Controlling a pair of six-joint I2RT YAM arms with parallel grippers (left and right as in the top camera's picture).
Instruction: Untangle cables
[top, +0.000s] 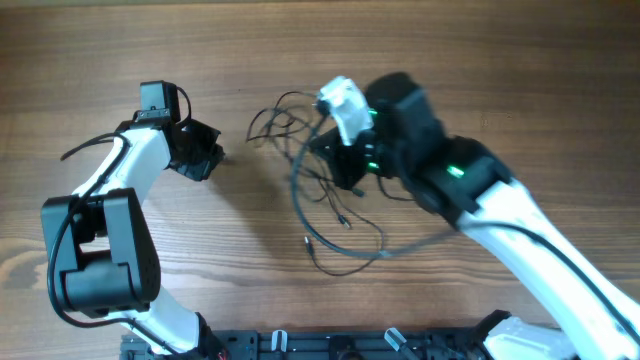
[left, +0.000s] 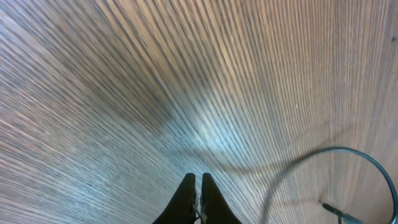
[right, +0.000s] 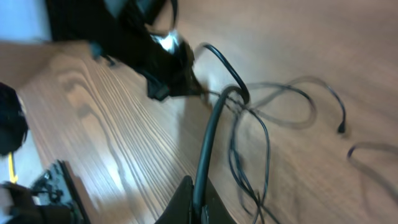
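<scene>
A tangle of thin black cables (top: 320, 190) lies in the middle of the wooden table, with a dark cable (top: 298, 180) curving above it. My right gripper (top: 345, 160) sits over the tangle and is shut on one of the thin cables (right: 211, 140), which rises between its fingers (right: 198, 198) toward the knot of thin loops (right: 261, 118). My left gripper (top: 205, 155) is left of the tangle, apart from it. In the left wrist view its fingers (left: 196, 186) are pressed together with nothing between them; a cable loop (left: 323, 168) lies to the right.
The wooden table (top: 500, 70) stretches around the cables. The left arm's black gripper (right: 158, 56) shows at the top of the right wrist view. The arm bases and a black rail (top: 350, 345) line the front edge.
</scene>
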